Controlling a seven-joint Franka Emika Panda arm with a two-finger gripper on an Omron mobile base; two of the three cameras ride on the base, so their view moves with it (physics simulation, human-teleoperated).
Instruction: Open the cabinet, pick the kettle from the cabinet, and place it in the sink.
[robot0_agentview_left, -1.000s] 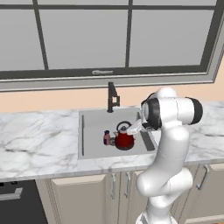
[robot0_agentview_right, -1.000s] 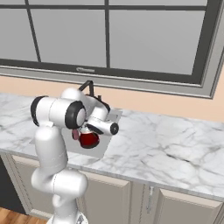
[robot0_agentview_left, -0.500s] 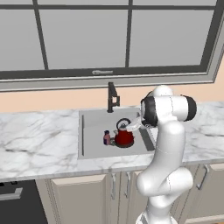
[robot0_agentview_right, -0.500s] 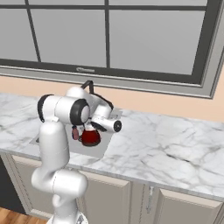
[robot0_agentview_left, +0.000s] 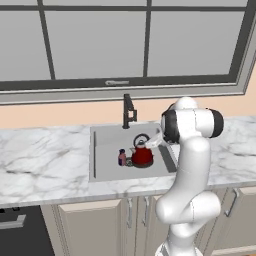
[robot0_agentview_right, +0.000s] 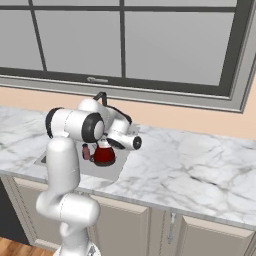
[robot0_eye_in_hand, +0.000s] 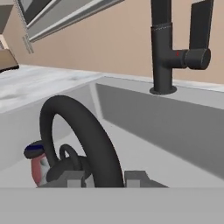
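kettle (robot0_agentview_left: 142, 156) sits low in sink (robot0_agentview_left: 102, 165), by faucet (robot0_agentview_left: 128, 112) and a small bottle (robot0_agentview_left: 121, 157). Gripper (robot0_eye_in_hand: 105, 178) jaws straddle its loop handle (robot0_eye_in_hand: 78, 131) (pinching vs just around: can't tell). Prob ready to let go.

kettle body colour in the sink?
Red: the small dome-shaped kettle with a black loop handle, clearest in the left base view.

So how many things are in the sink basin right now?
2: the kettle mid-basin, and a small bottle close on its left in the left base view. The arm may hide more.
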